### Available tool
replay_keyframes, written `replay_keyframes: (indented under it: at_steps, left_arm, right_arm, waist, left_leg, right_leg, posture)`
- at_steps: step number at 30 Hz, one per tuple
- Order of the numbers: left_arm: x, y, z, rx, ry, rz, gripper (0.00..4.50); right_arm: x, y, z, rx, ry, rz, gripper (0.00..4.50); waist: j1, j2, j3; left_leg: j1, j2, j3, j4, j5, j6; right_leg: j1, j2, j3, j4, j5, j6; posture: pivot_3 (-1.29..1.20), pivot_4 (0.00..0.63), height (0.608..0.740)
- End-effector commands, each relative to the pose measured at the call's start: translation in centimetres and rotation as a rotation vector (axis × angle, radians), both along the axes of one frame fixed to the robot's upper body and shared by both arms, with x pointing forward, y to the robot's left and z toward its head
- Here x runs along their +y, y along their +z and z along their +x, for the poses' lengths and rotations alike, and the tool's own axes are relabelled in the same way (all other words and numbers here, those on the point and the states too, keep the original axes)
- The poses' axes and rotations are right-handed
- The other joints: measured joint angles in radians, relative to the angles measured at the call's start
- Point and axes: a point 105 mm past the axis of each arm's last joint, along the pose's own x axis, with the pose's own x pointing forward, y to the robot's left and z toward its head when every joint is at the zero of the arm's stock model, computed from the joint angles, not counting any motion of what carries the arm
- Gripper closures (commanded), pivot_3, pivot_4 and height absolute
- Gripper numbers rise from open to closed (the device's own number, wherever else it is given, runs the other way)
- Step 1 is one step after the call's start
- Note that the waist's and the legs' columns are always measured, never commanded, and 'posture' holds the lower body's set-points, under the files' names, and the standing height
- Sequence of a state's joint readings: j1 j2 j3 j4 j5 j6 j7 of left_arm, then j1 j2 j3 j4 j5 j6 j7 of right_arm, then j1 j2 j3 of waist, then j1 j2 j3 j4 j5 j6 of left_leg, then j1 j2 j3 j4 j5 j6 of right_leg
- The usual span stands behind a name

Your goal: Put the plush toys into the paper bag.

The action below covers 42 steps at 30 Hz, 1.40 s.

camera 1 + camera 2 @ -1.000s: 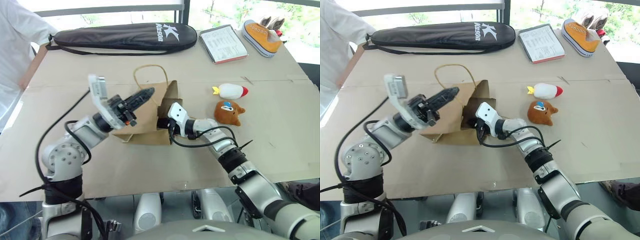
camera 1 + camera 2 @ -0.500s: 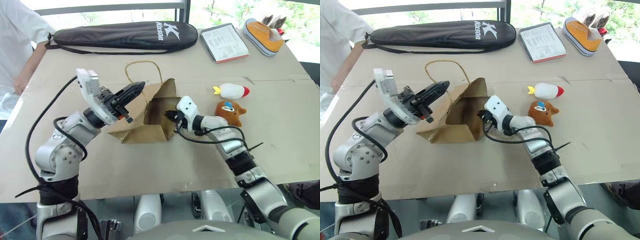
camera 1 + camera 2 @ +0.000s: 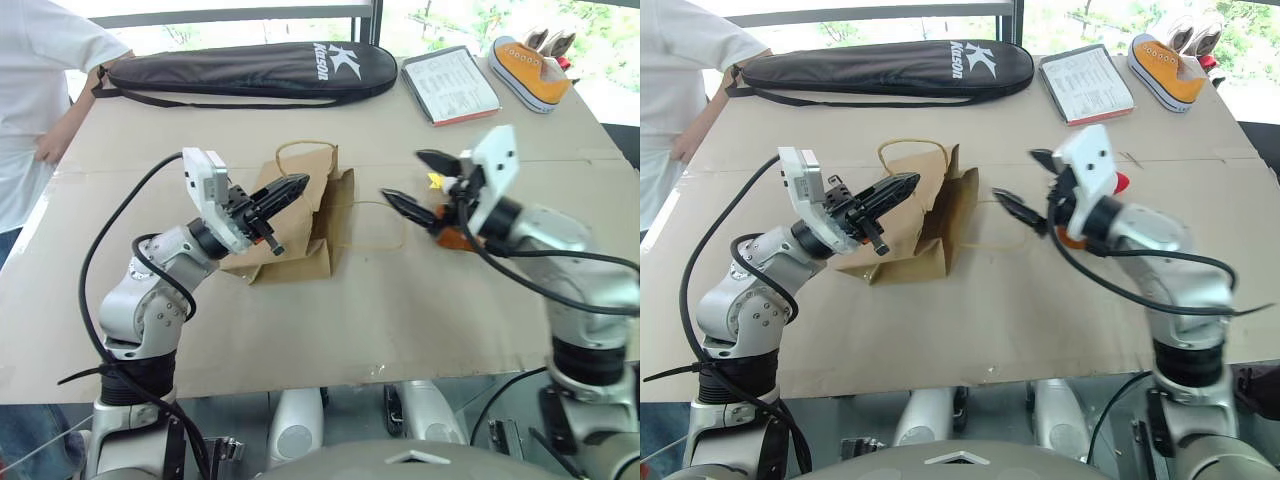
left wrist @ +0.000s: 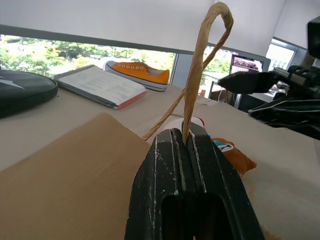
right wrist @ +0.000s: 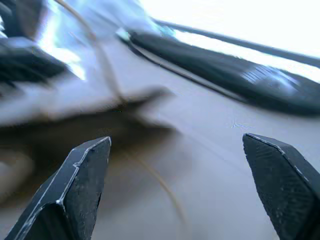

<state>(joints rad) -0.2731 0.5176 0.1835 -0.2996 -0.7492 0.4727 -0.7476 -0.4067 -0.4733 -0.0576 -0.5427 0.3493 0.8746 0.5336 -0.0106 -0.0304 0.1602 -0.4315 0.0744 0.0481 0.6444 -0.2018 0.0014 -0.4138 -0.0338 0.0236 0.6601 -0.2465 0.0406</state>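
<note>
The brown paper bag [image 3: 303,240] lies slumped on the cardboard-covered table, mouth toward my right arm. My left gripper [image 3: 298,185] is shut on one tan cord handle [image 4: 200,55], which rises in a loop above its fingers. The other handle [image 3: 378,226] lies loose on the table. My right gripper [image 3: 417,181] hovers open above the table, right of the bag, holding nothing. Behind it lie the plush toys, mostly hidden: the white rocket's red tip [image 3: 1121,183] and the brown bear [image 4: 235,157] peek out.
A long black racket case [image 3: 240,70] lies along the far edge, with a booklet [image 3: 450,85] and an orange sneaker [image 3: 530,70] at the far right. A person in white [image 3: 40,90] stands at the far left corner.
My right gripper pulled out of the bag's mouth, rose and swung right, and opened wide. The bag sagged flatter. My left gripper kept its hold on the handle.
</note>
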Motion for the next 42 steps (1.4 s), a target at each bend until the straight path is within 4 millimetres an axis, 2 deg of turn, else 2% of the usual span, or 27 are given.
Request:
replay_keyframes:
  at_steps: [1, 3, 5, 6, 7, 8, 9, 11, 14, 17, 20, 22, 24, 27, 29, 33, 36, 40, 41, 42]
  left_arm:
    - [-0.2, 0.7, -0.3, -0.048, -0.02, -0.006, 4.5]
    - [-0.3, 0.7, -0.3, -0.05, -0.027, -0.003, 4.5]
    - [-0.5, 0.7, -0.3, -0.055, -0.038, 0.001, 4.5]
    - [-0.4, 0.8, -0.3, -0.056, -0.042, 0.001, 4.5]
    - [-0.4, 0.8, -0.4, -0.056, -0.042, 0.002, 4.5]
    - [-0.3, 0.7, -0.4, -0.056, -0.041, 0.003, 4.5]
    - [-0.2, 0.7, -0.5, -0.056, -0.041, 0.004, 4.5]
    - [-0.3, 0.7, -0.6, -0.055, -0.044, -0.001, 4.5]
    - [-0.4, 0.9, -0.7, -0.046, -0.067, -0.025, 4.5]
    - [-0.6, 0.9, -0.9, -0.026, -0.099, -0.044, 4.5]
    - [-0.7, 1.0, -1.0, -0.018, -0.115, -0.06, 4.5]
    - [-0.7, 1.2, -0.8, -0.016, -0.114, -0.075, 4.5]
    - [-0.7, 1.4, -0.7, -0.017, -0.114, -0.084, 4.5]
    - [-0.9, 2.0, -0.6, -0.03, -0.107, -0.111, 4.5]
    - [-1.0, 2.3, -0.5, -0.037, -0.105, -0.118, 4.5]
    - [-1.4, 2.4, -0.7, -0.04, -0.11, -0.119, 4.5]
    - [-2.1, 1.9, -1.0, -0.038, -0.124, -0.103, 4.5]
    - [-2.8, 1.1, -1.6, -0.022, -0.134, -0.101, 4.5]
    - [-3.0, 1.0, -1.8, -0.019, -0.136, -0.102, 4.5]
    - [-3.0, 0.8, -1.9, -0.017, -0.131, -0.098, 4.5]
  right_arm:
    - [-3.3, -4.5, 1.5, 0.163, -0.167, -0.129, 0.34]
    - [-4.4, -7.3, 2.1, 0.256, -0.219, -0.189, 0.34]
    - [-4.6, -9.6, 2.1, 0.339, -0.205, -0.207, 0.34]
    - [-4.7, -10.0, 2.2, 0.335, -0.201, -0.23, 0.87]
    - [-4.7, -10.0, 2.2, 0.323, -0.192, -0.241, 1.17]
    - [-4.8, -9.6, 2.4, 0.293, -0.192, -0.239, 1.71]
    - [-4.8, -9.3, 2.4, 0.273, -0.19, -0.236, 2.05]
    - [-4.7, -7.9, 2.5, 0.205, -0.174, -0.199, 3.11]
    - [-3.6, -4.0, 2.1, 0.024, -0.085, -0.1, 4.43]
    - [-1.8, -0.4, 1.4, -0.089, 0.011, 0.015, 4.43]
    - [1.9, 3.0, 0.7, -0.203, 0.147, 0.069, 4.43]
    - [4.1, 3.7, 0.3, -0.227, 0.23, 0.062, 4.43]
    - [6.1, 3.2, 0.1, -0.215, 0.298, 0.038, 4.43]
    - [8.4, 0.1, 0.3, -0.181, 0.391, -0.109, 4.43]
    - [9.8, -1.2, 0.2, -0.151, 0.458, -0.123, 4.43]
    - [12.1, -2.4, 0.0, -0.153, 0.574, -0.177, 4.43]
    - [15.0, -3.2, 0.7, -0.19, 0.68, -0.216, 4.43]
    - [16.9, -4.5, 1.8, -0.173, 0.749, -0.227, 4.43]
    - [17.1, -4.8, 1.9, -0.168, 0.762, -0.222, 3.78]
    - [17.0, -5.2, 2.1, -0.173, 0.768, -0.229, 3.5]
  waist:
    - [-0.002, 0.0, 0.0]
    - [-0.005, 0.0, 0.0]
    - [-0.006, 0.0, 0.0]
    - [-0.005, 0.0, 0.0]
    - [-0.005, 0.0, 0.0]
    - [-0.004, 0.0, 0.0]
    - [-0.003, 0.0, 0.0]
    - [-0.003, 0.0, 0.0]
    - [-0.001, 0.0, 0.0]
    - [-0.006, 0.0, 0.001]
    - [-0.009, 0.0, 0.001]
    - [-0.007, 0.0, 0.001]
    - [-0.004, 0.0, 0.001]
    - [0.001, 0.0, 0.001]
    - [0.0, 0.0, 0.001]
    - [-0.004, 0.0, 0.001]
    - [-0.006, 0.0, 0.001]
    - [-0.005, 0.0, 0.001]
    - [-0.005, 0.0, 0.001]
    - [-0.003, 0.0, 0.001]
  left_leg:
    - [0.0, 0.0, 0.0, 0.0, 0.0, 0.0]
    - [0.0, 0.0, 0.0, 0.0, 0.0, 0.0]
    - [0.0, 0.0, 0.0, 0.0, 0.0, 0.0]
    - [0.0, 0.0, 0.0, -0.001, 0.0, 0.0]
    - [0.0, 0.0, 0.0, -0.001, 0.0, 0.0]
    - [0.0, 0.0, 0.0, -0.001, 0.0, 0.0]
    - [0.0, 0.0, 0.0, -0.001, 0.0, 0.0]
    - [0.0, 0.0, 0.0, 0.0, 0.0, 0.0]
    - [0.0, 0.0, 0.0, 0.0, 0.0, 0.0]
    - [0.0, 0.0, 0.0, 0.0, 0.0, 0.0]
    - [0.0, 0.001, -0.001, -0.001, 0.0, 0.0]
    - [0.0, 0.001, -0.001, -0.001, 0.0, 0.0]
    - [0.0, 0.001, -0.002, -0.002, 0.0, 0.0]
    - [0.0, 0.001, -0.002, -0.002, 0.0, 0.0]
    - [-0.001, 0.0, -0.001, -0.002, 0.0, 0.0]
    - [0.0, 0.0, 0.0, -0.001, 0.0, 0.0]
    - [0.0, 0.001, -0.001, -0.001, 0.0, 0.0]
    - [0.0, 0.001, -0.001, -0.002, 0.0, 0.0]
    - [0.0, 0.001, -0.001, -0.002, 0.0, 0.0]
    - [0.0, 0.001, -0.001, -0.002, 0.0, 0.0]
  right_leg:
    - [0.0, 0.0, 0.0, 0.0, 0.0, 0.0]
    - [0.0, 0.0, 0.001, 0.0, 0.0, 0.0]
    - [-0.001, 0.001, 0.002, 0.0, 0.0, 0.0]
    - [-0.001, 0.002, 0.002, 0.0, 0.0, 0.0]
    - [-0.001, 0.002, 0.002, 0.0, 0.0, 0.0]
    - [-0.001, 0.002, 0.002, 0.0, 0.0, 0.001]
    - [-0.001, 0.002, 0.002, 0.0, 0.0, 0.001]
    - [0.0, 0.002, 0.002, 0.0, 0.0, 0.001]
    - [0.0, 0.002, 0.002, 0.0, 0.0, 0.001]
    - [-0.001, 0.002, 0.002, 0.0, 0.0, 0.002]
    - [-0.001, 0.003, 0.002, 0.001, 0.001, 0.002]
    - [-0.001, 0.004, 0.002, 0.001, 0.001, 0.002]
    - [-0.001, 0.004, 0.001, 0.001, 0.001, 0.002]
    - [-0.001, 0.003, 0.0, 0.0, 0.001, 0.002]
    - [-0.001, 0.002, 0.001, -0.001, 0.0, 0.001]
    - [-0.001, 0.002, 0.001, 0.0, 0.001, 0.002]
    - [-0.001, 0.003, 0.001, 0.0, 0.001, 0.003]
    - [-0.001, 0.004, 0.0, 0.001, 0.002, 0.004]
    - [-0.001, 0.004, 0.001, 0.0, 0.002, 0.004]
    - [-0.001, 0.003, 0.001, 0.0, 0.002, 0.004]
  posture:
    - [0.0, 0.15, 0.74]
    - [0.0, 0.15, 0.74]
    - [0.0, 0.15, 0.74]
    - [0.0, 0.15, 0.74]
    - [0.0, 0.15, 0.74]
    - [0.0, 0.15, 0.74]
    - [0.0, 0.15, 0.74]
    - [0.0, 0.15, 0.74]
    - [0.0, 0.15, 0.74]
    - [0.0, 0.15, 0.74]
    - [0.0, 0.15, 0.74]
    - [0.0, 0.15, 0.74]
    - [0.0, 0.15, 0.74]
    - [0.0, 0.15, 0.74]
    - [0.0, 0.15, 0.74]
    - [0.0, 0.15, 0.74]
    - [0.0, 0.15, 0.74]
    - [0.0, 0.15, 0.74]
    - [0.0, 0.15, 0.74]
    - [0.0, 0.15, 0.74]
